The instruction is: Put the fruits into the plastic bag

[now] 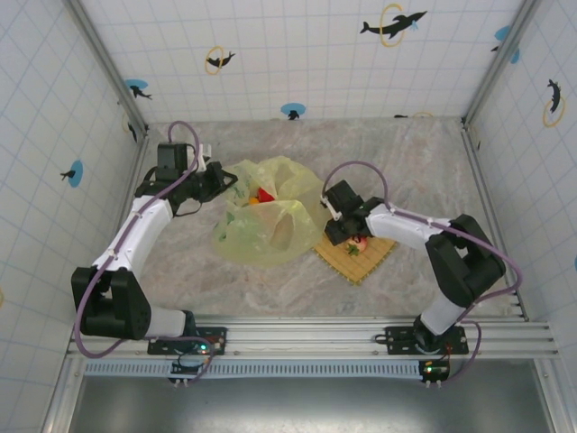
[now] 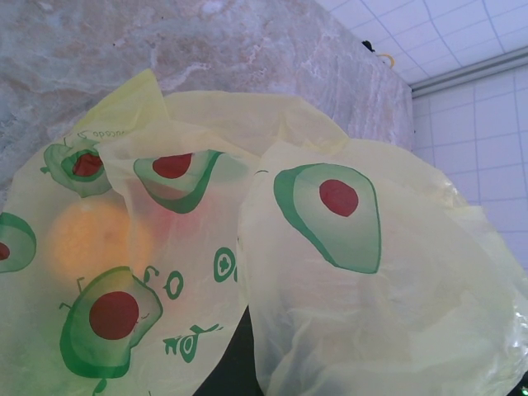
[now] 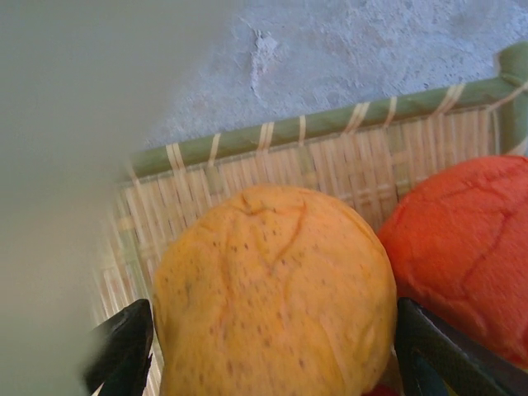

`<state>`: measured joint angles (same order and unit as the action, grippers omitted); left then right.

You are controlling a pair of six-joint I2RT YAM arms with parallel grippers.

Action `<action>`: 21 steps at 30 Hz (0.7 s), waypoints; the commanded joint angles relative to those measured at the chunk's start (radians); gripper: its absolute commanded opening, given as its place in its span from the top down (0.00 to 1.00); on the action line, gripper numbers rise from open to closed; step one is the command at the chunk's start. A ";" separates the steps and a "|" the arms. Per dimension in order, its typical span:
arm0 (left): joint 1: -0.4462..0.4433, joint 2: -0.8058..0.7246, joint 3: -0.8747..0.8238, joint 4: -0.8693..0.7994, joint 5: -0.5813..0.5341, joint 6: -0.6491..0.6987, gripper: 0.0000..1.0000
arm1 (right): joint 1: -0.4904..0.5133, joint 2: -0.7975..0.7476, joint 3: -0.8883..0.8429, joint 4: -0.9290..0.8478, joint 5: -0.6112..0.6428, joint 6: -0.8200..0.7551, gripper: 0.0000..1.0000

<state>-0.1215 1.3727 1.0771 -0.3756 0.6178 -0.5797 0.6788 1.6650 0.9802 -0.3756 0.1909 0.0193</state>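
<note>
Right gripper [image 3: 272, 330] is down low on the woven mat [image 3: 272, 161], and I have the yellow-orange fruit [image 3: 272, 289] squarely between my two fingers [image 3: 124, 351], one dark pad against each flank, so I read that as clenched on it. Whether it has left the weave I can't say. A red fruit [image 3: 462, 247] sits touching it on the right, which is why I've come in straddling the yellow-orange one alone; a wider approach would nudge its neighbour. From above, my right gripper [image 1: 347, 236] hangs over the mat's [image 1: 379, 257] far-left part, with the plastic bag [image 1: 270, 221] just beside the mat to the left, a short carry. My left gripper [image 1: 219, 183] is parked at the bag's far-left edge, I judge to pin the rim up so the mouth gapes; the pictures don't show whether those fingers are pinching plastic or not. Up close on that side, crinkly bag film [image 2: 346, 272] is draped across the lens, and an orange fruit [image 2: 91, 239] glows through it, with a reddish one just beside, so some of the load is already inside. Next, I'd say, comes lifting clear and swinging left over that opening.
</note>
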 commanded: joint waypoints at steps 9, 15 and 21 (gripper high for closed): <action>0.004 -0.023 -0.006 0.008 -0.004 0.001 1.00 | -0.004 0.071 0.078 0.023 -0.014 -0.012 0.29; 0.003 -0.021 -0.005 0.010 -0.004 0.002 1.00 | -0.004 -0.039 0.073 0.011 -0.052 0.011 0.33; 0.004 -0.027 -0.005 0.012 -0.001 0.003 1.00 | -0.010 -0.275 -0.011 -0.010 -0.076 0.045 0.34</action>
<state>-0.1215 1.3724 1.0737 -0.3756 0.6174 -0.5797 0.6785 1.5124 1.0107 -0.3706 0.1341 0.0376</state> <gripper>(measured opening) 0.041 0.681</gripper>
